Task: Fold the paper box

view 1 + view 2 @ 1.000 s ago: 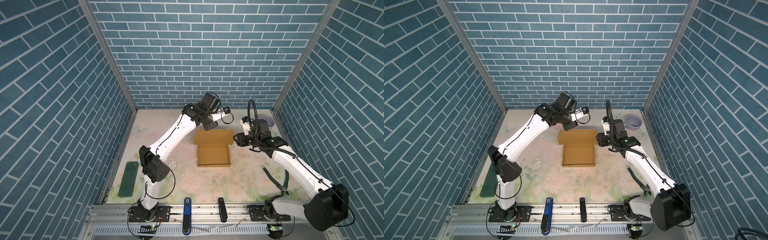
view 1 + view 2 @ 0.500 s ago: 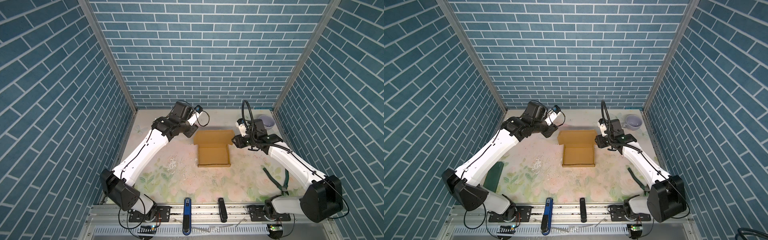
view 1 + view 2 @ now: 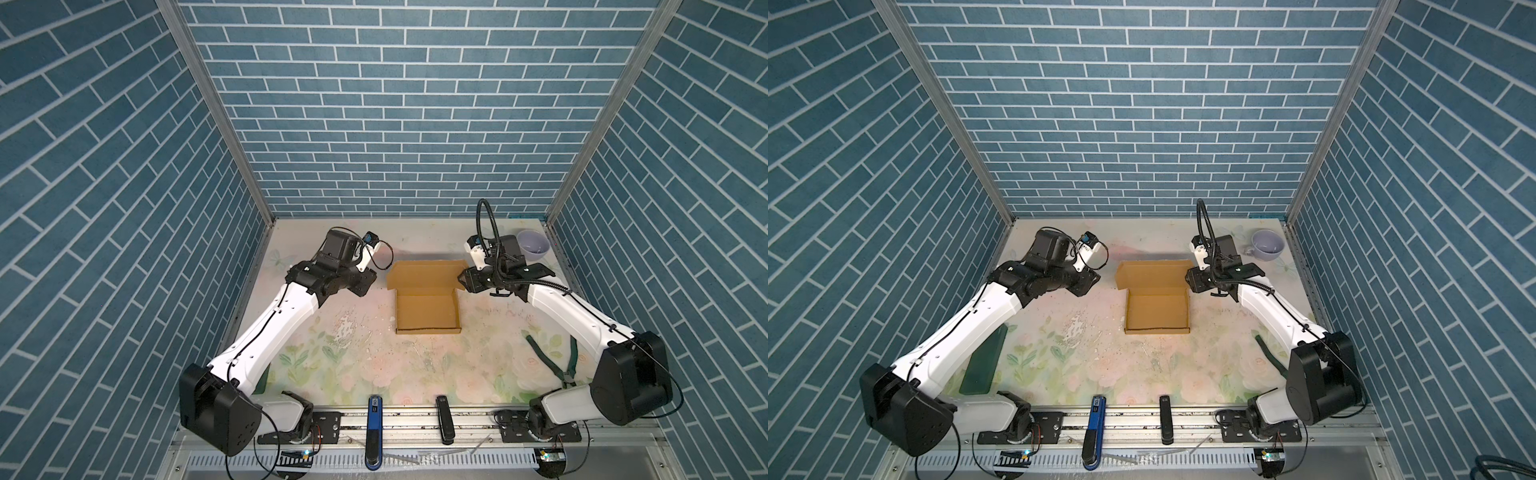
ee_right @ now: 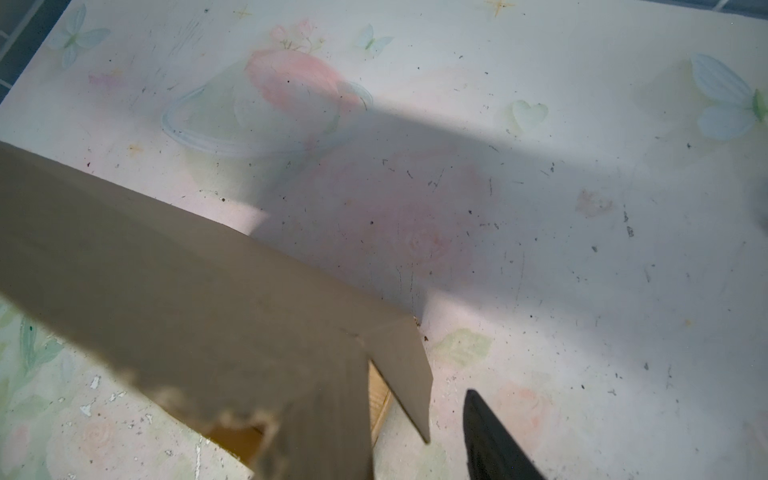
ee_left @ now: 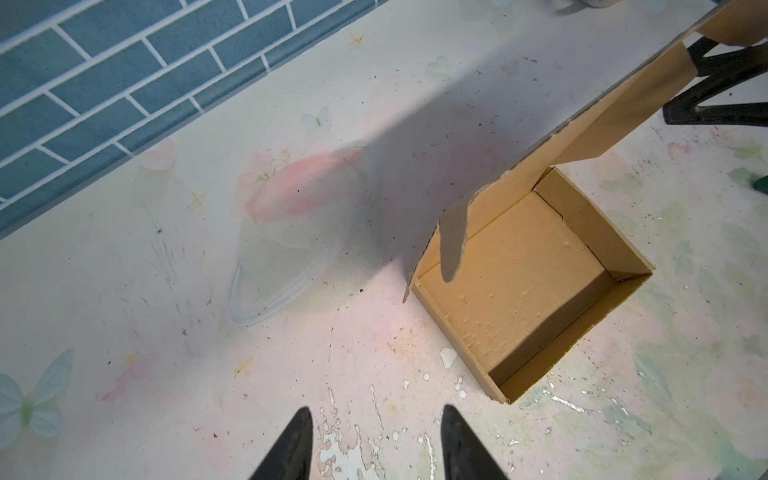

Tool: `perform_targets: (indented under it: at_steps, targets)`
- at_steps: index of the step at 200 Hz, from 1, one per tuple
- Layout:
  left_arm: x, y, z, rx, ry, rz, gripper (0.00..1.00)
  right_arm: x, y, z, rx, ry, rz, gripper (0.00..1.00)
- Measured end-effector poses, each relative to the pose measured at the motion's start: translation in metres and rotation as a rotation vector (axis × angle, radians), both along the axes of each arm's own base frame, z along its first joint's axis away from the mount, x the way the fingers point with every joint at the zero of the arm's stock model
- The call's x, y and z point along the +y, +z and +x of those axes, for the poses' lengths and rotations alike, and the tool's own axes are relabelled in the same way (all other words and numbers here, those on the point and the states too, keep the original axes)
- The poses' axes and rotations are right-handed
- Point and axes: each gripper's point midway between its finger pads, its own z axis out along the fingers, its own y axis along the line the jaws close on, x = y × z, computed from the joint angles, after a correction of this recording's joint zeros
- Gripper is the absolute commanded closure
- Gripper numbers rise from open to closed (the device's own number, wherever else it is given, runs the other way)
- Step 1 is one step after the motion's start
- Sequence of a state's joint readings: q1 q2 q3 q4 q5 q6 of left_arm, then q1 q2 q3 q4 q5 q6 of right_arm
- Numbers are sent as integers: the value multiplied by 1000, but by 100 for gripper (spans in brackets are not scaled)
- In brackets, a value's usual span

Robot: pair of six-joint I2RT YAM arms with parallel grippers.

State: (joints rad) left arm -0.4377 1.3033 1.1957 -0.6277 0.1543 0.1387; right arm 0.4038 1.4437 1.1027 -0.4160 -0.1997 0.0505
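Brick-walled cell (image 3: 407, 124), floral desk (image 3: 415, 374). Paper box (image 3: 428, 307): walls up, lid (image 3: 426, 274) raised, closing pending. Left end effector (image 5: 376, 409) released; right end effector (image 3: 464, 282) at lid corner, grip unclear.

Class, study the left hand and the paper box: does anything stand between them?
Nothing visible does. In the left wrist view, only bare floral table lies between the open, empty left hand and the paper box.

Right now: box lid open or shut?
Open. In both top views the paper box shows its bare tray floor, and its lid stands raised along the far edge, not over the tray.
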Motion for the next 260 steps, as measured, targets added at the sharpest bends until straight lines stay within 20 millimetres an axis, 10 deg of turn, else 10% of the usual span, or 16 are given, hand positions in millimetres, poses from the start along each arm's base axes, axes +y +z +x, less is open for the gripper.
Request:
perform_targets:
  at_steps: [260]
  targets:
    - [-42,-47,35,70,-81,-146,50,12,-1,9,-5,53,16,87]
